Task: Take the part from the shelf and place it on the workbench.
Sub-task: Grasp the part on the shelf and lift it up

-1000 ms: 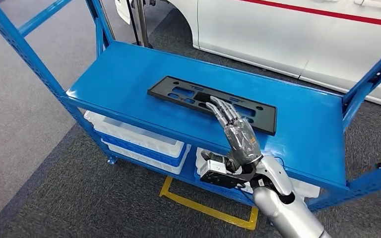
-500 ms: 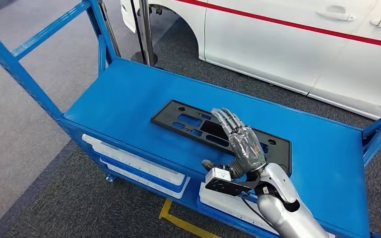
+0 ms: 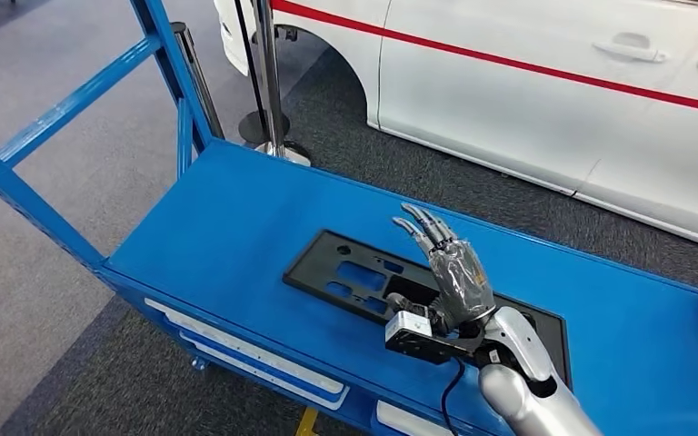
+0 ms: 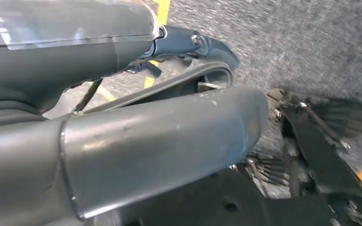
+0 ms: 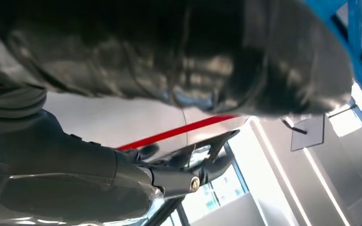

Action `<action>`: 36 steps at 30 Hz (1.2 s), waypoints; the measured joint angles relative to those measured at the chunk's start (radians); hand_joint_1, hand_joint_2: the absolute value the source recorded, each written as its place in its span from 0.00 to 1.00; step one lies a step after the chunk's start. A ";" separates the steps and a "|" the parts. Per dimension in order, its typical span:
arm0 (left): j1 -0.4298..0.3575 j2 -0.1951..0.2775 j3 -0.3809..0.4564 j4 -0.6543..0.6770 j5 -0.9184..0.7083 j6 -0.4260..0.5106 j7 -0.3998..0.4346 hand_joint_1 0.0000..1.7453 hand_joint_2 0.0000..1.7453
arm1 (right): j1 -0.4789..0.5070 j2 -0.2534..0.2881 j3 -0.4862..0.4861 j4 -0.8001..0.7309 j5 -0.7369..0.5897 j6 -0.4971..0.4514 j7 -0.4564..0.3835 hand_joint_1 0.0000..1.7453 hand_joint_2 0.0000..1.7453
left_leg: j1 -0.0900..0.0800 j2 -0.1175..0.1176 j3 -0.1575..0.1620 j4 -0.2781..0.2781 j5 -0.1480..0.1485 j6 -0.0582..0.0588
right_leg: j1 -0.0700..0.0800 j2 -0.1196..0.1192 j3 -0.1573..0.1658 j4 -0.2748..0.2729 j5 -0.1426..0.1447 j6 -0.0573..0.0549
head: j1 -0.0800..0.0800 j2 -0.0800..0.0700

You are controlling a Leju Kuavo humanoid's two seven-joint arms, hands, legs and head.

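Observation:
The part [image 3: 314, 272] is a long flat black plate with several cutouts, lying flat on the top of the blue shelf [image 3: 227, 218]. My right hand [image 3: 450, 268] is held over the plate's middle with its fingers [image 3: 423, 225] straight, spread and tilted upward, and it holds nothing. Its wrist and silver forearm hide the plate's near right stretch. In the right wrist view the right hand [image 5: 169, 56] is a dark blur. The left wrist view shows my left hand [image 4: 160, 141] as a thick grey thumb over grey carpet, with its fingers partly hidden.
A white car [image 3: 509, 100] with a red stripe stands just behind the shelf. A metal stanchion pole [image 3: 268, 82] rises at the shelf's far left corner. Blue frame posts [image 3: 159, 45] stand at the left, and white bins [image 3: 254, 359] sit on the level below.
The whole picture has shifted, so the camera has moved. My right hand's fingers have come down a little and tilted upward.

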 joint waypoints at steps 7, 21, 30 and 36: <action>-0.010 0.000 0.001 0.000 0.001 0.000 -0.002 0.00 0.00 | 0.025 -0.021 -0.025 -0.012 -0.002 -0.004 -0.002 0.00 0.00 | -0.012 -0.007 0.022 -0.009 -0.025 0.040 | 0.006 -0.005 -0.162 0.288 -0.113 0.003 | 0.001 0.000; -0.007 -0.007 0.028 0.001 0.022 0.000 -0.007 0.00 0.00 | 0.195 -0.137 -0.145 -0.198 -0.150 0.009 -0.103 0.00 0.50 | -0.027 -0.013 0.057 -0.013 -0.048 0.037 | 0.037 -0.008 -0.097 0.023 0.063 -0.031 | 0.000 0.000; -0.003 -0.015 0.064 0.001 0.032 0.010 -0.010 0.00 0.00 | 0.492 -0.270 -0.413 -0.414 -0.159 0.062 -0.185 0.00 1.00 | -0.027 -0.014 0.058 -0.016 -0.049 0.035 | 0.037 -0.008 -0.096 0.023 0.061 -0.034 | 0.000 0.000; -0.005 -0.020 0.070 0.001 0.033 0.011 -0.013 0.00 0.00 | 0.551 -0.296 -0.461 -0.464 -0.157 0.084 -0.192 0.00 1.00 | -0.028 -0.013 0.059 -0.016 -0.049 0.035 | 0.037 -0.007 -0.096 0.023 0.061 -0.034 | 0.000 0.000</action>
